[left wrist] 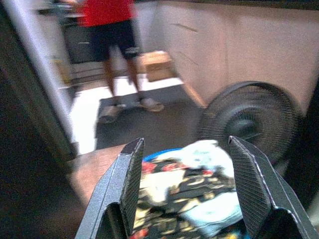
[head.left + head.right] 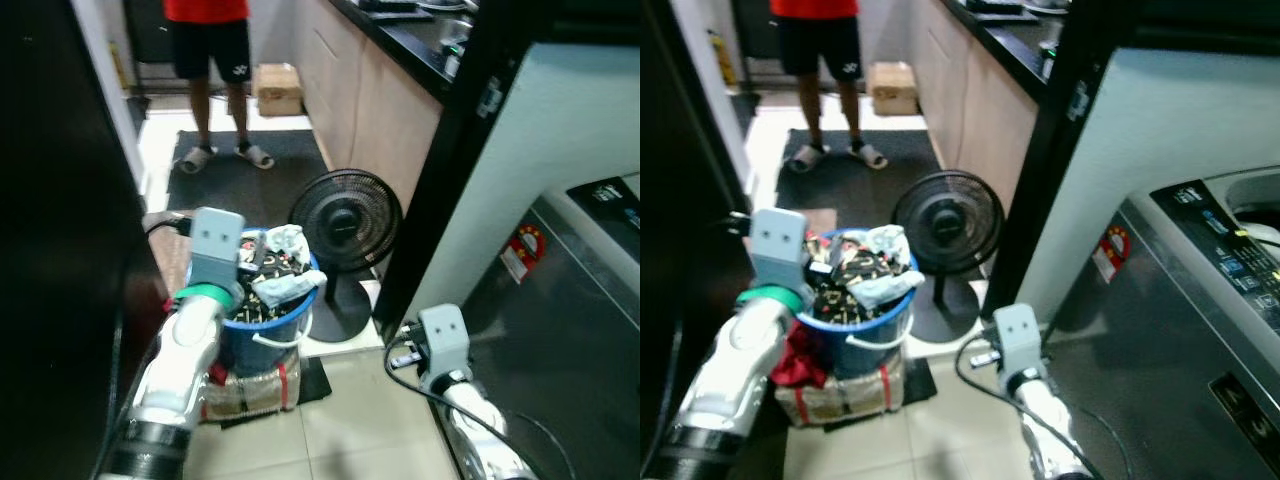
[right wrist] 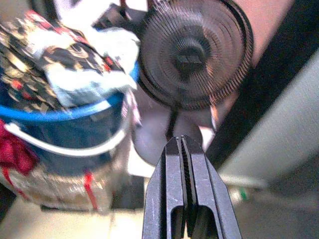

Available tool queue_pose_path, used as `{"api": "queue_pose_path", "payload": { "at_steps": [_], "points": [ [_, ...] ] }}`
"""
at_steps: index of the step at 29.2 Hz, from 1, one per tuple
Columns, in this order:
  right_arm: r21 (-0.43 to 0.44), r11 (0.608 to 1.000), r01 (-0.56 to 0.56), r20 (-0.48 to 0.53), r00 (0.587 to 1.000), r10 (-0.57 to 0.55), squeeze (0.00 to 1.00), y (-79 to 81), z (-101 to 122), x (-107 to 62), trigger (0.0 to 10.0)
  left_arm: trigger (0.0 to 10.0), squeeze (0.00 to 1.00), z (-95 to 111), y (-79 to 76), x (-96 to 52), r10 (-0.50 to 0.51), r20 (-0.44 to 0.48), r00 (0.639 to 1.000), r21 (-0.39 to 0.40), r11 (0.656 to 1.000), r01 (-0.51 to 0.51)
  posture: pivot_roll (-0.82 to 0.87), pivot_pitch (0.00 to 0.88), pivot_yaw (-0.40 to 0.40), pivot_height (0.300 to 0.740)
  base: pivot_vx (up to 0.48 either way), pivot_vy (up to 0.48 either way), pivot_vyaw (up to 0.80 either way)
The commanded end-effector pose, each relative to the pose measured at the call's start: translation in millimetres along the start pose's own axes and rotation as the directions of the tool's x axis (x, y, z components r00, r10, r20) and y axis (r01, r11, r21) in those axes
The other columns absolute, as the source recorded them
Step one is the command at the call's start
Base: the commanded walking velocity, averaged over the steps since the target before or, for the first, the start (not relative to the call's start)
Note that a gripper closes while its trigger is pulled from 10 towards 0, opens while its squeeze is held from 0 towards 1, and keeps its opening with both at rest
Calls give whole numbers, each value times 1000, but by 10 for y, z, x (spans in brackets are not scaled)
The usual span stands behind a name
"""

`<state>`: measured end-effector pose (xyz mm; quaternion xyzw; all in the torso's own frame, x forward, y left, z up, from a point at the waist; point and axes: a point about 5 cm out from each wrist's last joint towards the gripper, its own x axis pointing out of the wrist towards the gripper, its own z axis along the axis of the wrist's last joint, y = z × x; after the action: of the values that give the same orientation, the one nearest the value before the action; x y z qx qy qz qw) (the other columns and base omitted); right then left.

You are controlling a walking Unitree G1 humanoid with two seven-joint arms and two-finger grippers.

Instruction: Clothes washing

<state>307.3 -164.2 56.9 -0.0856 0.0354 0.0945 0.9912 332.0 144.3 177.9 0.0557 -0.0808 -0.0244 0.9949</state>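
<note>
Nearest the camera, the robot's two silver arms reached forward over a pale tiled floor. The right gripper hung low just beside a grey top-loading washing machine, its two black fingers pressed flat together with nothing between them. The left gripper was raised just above a heap of laundry, its fingers spread wide apart and holding nothing.

Just beyond the left arm stood a blue bucket with a white handle, heaped with clothes: dark patterned fabric and pale blue and white pieces rose above the rim. The bucket rested on a woven basket bound with red straps, and a red garment hung down its side nearest the left arm.

Right beside the bucket, on the robot's right, a black floor fan stood upright on a round base, facing the robot. To the right of the fan a dark post and a pale wall panel separated it from the washing machine.

Further back a dark mat covered the floor beside a run of pale wood cabinets with a black countertop. At the far end a person in a red top, black shorts and sandals stood on the mat, and a cardboard box sat on the floor near their feet.
</note>
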Motion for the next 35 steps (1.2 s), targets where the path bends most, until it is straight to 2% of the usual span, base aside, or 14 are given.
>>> {"api": "queue_pose_path", "payload": {
  "at_steps": [1, 9, 31, 35],
  "points": [
    [3, 1000, 5, -39, 999, -5, 0, -2, -104, -56, 10000, 10000, 0, -53, -52, -12, -16, -18, 1000, 4, 1000, 16, 95, 0, -10, 740, 0, 0, 794],
    [13, 1000, 23, -33, 999, -22, 0, -3, -100, -49, 10000, 10000, 0, -69, -53, 5, 0, -20, 1000, 24, 1000, 1, 92, 0, -7, 740, 79, 0, 483],
    [-24, 999, 29, -58, 998, -30, 0, 11, -175, -76, 10000, 10000, 0, -98, -54, 12, 8, -24, 1000, 34, 999, -7, 92, 0, -6, 740, 480, 0, 0],
    [-33, 999, 43, -93, 995, -46, 0, -11, -253, -110, 10000, 10000, 0, -218, -81, -30, -2, -58, 998, 49, 999, 5, 92, 0, -6, 740, 480, 0, 0]
  ]
}}
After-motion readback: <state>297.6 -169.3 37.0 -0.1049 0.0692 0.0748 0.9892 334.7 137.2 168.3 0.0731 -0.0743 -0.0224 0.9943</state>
